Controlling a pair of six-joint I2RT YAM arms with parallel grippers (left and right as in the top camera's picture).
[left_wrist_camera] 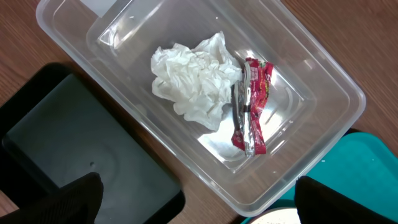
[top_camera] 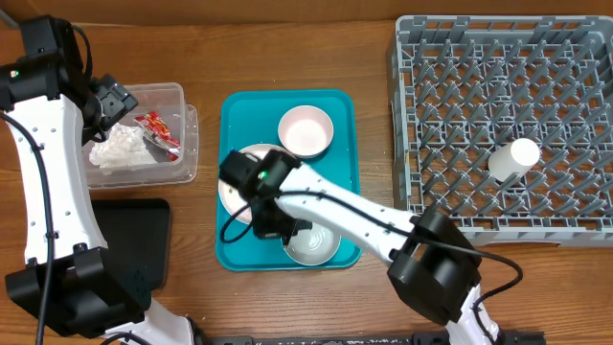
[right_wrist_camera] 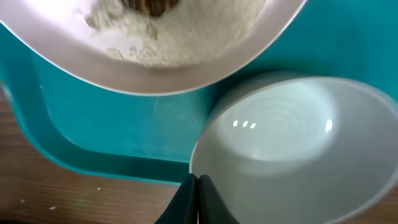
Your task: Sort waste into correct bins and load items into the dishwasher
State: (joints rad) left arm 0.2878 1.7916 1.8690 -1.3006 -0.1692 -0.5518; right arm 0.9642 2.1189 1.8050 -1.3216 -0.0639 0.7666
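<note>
Left tool (left_wrist_camera: 198, 183) gapes wide; right tool (right_wrist_camera: 196, 186) is pinched closed.

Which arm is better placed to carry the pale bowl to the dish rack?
Right. The right gripper is shut on the bowl rim, nearer the dish rack. The left gripper hangs open over the clear tub, far from both.

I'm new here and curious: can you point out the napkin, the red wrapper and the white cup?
napkin (left_wrist_camera: 189, 84): left wrist view, middle of the crumpled paper.
red wrapper (left_wrist_camera: 260, 87): left wrist view, its red upper part.
white cup (top_camera: 514, 159): overhead view, middle of its side.
</note>
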